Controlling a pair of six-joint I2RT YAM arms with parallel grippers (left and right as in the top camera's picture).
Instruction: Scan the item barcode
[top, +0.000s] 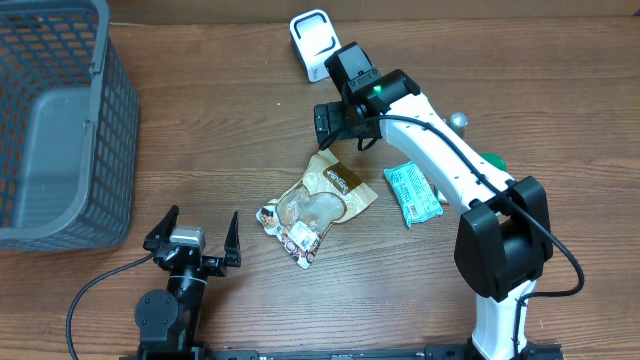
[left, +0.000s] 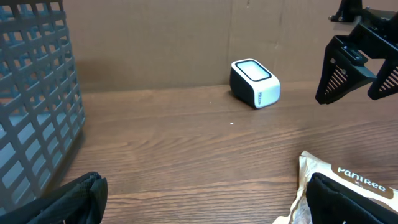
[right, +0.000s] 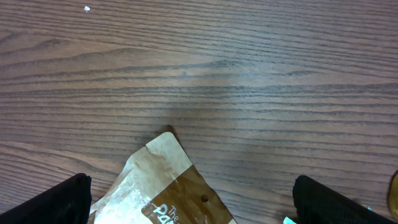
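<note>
left pincer (top: 196, 240): parked at the near edge of the desk (top: 250, 120), fingers spread wide, nothing in them

brown snack bag (top: 322, 200): the likely item to scan, lying flat mid-desk just past the left arm. Printed side up with a small label at the near end (can't tell if that's the barcode, too small)

green packet (top: 413, 192): flat on the desk just right of the snack bag, not touching it

right pincer (top: 338, 118): hovering over the far corner of the snack bag, fingers fully spread, not on anything. In the wrist view the bag's corner sits between the fingertips but below them

step in hand: looks like the reach-and-grab, nothing lifted yet

next move: my guess is drop straight down, pinch that far corner, then carry the bag to the scanner with the code side facing it

scanner (top: 316, 42): small white box at the far edge, just beyond the right pincer

basket (top: 62, 130): grey mesh one at far left, empty as far as I can see
</note>
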